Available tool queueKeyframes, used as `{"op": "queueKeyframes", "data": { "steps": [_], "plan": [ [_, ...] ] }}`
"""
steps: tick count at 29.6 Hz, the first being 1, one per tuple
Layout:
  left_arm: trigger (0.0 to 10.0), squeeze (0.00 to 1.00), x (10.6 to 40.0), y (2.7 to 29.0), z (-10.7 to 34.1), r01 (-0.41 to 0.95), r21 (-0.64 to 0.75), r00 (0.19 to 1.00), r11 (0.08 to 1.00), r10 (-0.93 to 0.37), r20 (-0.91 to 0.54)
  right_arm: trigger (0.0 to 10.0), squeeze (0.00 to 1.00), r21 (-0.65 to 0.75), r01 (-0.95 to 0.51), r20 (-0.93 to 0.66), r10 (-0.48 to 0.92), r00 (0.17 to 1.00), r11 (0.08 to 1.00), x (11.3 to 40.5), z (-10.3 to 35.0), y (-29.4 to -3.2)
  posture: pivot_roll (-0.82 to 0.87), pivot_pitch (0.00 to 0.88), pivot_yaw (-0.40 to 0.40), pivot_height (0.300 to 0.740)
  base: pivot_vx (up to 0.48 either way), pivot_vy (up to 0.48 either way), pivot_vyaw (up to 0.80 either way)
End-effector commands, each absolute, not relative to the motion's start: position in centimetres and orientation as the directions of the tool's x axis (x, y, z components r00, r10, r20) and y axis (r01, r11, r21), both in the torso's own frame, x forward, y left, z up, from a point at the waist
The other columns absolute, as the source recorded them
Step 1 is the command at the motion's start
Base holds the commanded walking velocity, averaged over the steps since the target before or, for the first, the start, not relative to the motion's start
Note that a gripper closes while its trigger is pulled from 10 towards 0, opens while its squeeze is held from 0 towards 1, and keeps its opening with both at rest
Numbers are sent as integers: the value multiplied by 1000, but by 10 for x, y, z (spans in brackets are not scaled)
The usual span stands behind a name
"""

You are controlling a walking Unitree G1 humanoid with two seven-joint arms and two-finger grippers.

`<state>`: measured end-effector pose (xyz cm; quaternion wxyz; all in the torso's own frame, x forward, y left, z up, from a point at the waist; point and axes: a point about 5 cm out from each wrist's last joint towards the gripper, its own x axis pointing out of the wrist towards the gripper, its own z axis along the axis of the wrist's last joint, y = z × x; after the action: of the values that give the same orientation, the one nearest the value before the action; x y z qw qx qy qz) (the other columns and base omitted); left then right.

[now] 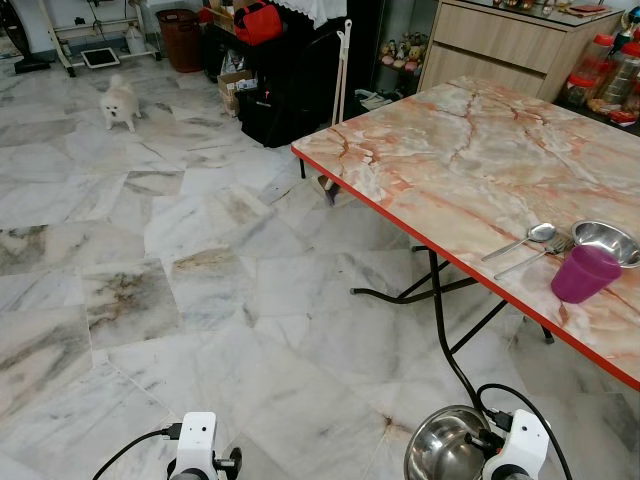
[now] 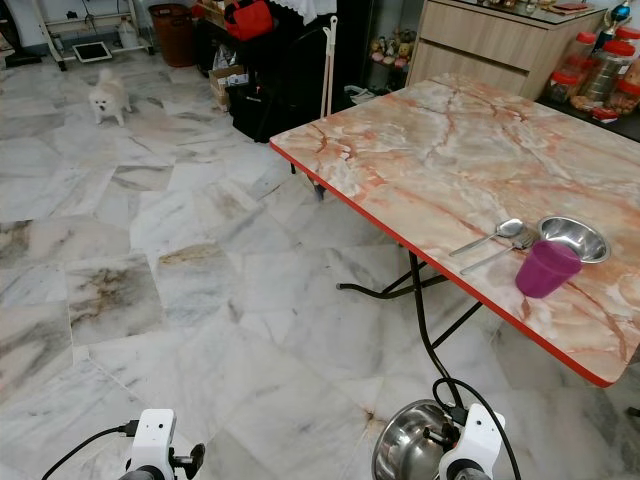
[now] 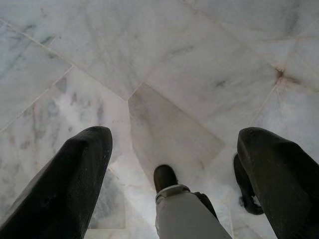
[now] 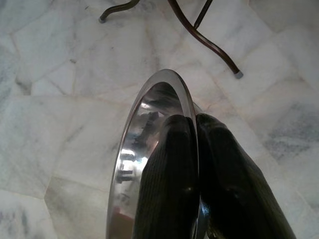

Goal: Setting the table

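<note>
— Right wrist view first: what has the right gripper (image 4: 197, 149) got?
— A steel bowl (image 4: 149, 149), pinched by the rim, one black finger inside the wall and one outside, closed tight on the metal. The bowl's lower part is cut off by the frame edge.
— And from the head?
— Same bowl at the bottom edge, low over the marble floor (image 1: 200, 300), short of the table (image 1: 470, 160). Its fingers are hidden behind the wrist there.
— The left gripper (image 3: 174, 149)?
— Spread wide, empty, over bare floor tiles. A dark rounded shape sits between the fingers; I cannot tell what it is.
— On the table?
— Near the red edge: a second steel bowl (image 1: 605, 241), a purple cup (image 1: 584, 273) just beside it, a spoon (image 1: 522, 240) and fork (image 1: 540, 254) alongside. Whether cup and bowl touch, I cannot tell.
— Anything else?
— A small white dog (image 1: 120, 102) well off across the floor.
</note>
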<state>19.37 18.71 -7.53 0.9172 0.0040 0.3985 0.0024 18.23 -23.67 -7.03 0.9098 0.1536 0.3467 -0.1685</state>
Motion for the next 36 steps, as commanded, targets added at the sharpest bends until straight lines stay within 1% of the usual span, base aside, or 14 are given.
{"op": "queueKeyframes", "data": {
  "steps": [1,4,9,12,15,23,36],
  "plan": [
    [10000,0,193,188,-76,14,20,675,1000,5,-738,10000,0,159,424,-690,-206,693,892,177,-73,-237,-82,0,-14,740,0,0,-694],
    [10000,0,191,191,-77,30,29,670,999,2,-742,10000,0,160,438,-702,-210,680,885,169,-76,-236,-84,0,-7,740,0,0,-690],
    [10000,0,191,192,-76,34,33,671,999,2,-741,10000,0,159,445,-709,-211,672,882,166,-78,-235,-83,0,-3,740,0,0,-655],
    [10000,0,191,193,-76,34,35,672,999,3,-740,10000,0,161,448,-707,-214,674,879,166,-78,-234,-81,0,-2,740,0,0,-708],
    [10000,0,191,192,-76,35,35,673,999,2,-739,10000,0,170,457,-702,-218,678,873,167,-78,-235,-81,0,-2,740,0,-267,-667],
    [10000,0,190,193,-76,26,33,675,999,7,-738,10000,0,180,450,-685,-217,696,875,173,-75,-234,-65,0,-9,740,0,-270,0],
    [10000,0,187,194,-77,18,30,673,999,10,-740,10000,0,176,447,-690,-214,691,877,172,-75,-234,-60,0,-13,740,0,-268,0]
  ]
}}
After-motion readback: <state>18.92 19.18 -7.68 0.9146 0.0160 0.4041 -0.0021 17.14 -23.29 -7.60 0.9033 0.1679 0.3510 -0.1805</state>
